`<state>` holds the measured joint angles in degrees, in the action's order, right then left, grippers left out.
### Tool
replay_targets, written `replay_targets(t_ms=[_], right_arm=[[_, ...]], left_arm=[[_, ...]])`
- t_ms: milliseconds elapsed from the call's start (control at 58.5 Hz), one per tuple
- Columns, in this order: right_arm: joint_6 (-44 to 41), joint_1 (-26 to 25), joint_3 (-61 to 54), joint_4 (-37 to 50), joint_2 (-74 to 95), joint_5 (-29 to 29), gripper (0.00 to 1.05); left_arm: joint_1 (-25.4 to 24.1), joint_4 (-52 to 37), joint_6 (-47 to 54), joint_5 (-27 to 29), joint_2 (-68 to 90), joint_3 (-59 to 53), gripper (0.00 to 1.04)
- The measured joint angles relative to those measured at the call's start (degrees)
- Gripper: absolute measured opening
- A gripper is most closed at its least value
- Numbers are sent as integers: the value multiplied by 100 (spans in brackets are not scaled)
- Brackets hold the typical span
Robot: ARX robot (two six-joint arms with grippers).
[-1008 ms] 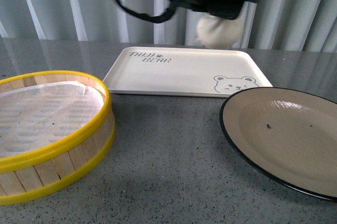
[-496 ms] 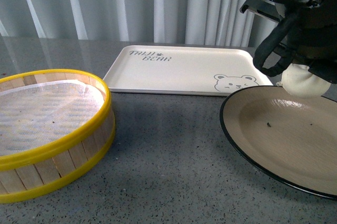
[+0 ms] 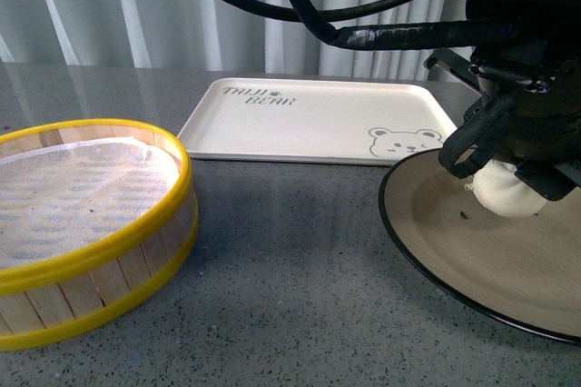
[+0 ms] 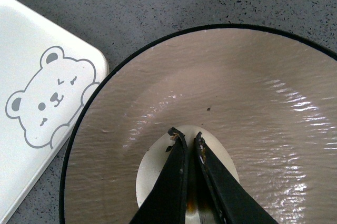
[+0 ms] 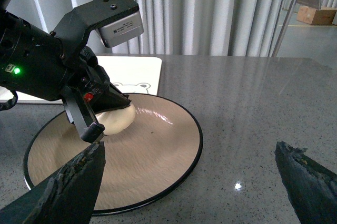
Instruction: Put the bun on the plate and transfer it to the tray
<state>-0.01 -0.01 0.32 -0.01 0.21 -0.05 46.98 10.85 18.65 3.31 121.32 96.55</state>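
A grey desk (image 3: 300,260) carries a wide black-rimmed plate (image 3: 454,264), with a cream bear tray (image 3: 318,124) just beyond the plate. A white bun (image 3: 508,198) is held just above the plate's tray-side half, directly beneath the left tool (image 4: 185,139), which is nearly pressed together, pinching the bun's top. The right tool (image 5: 189,166), spread wide and empty, hovers at the plate's opposite edge.

Bun (image 3: 507,197) top hidden — under left pincer (image 4: 187,135).
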Motion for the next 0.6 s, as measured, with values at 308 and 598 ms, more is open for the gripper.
replay_targets(t_ms=[308, 598], right_arm=[[0, 0, 0, 0, 0, 2, 96], [0, 0, 0, 0, 0, 0, 96]], left_arm=[[74, 13, 57, 55, 63, -76, 4], [155, 74, -55, -31, 85, -74, 4]])
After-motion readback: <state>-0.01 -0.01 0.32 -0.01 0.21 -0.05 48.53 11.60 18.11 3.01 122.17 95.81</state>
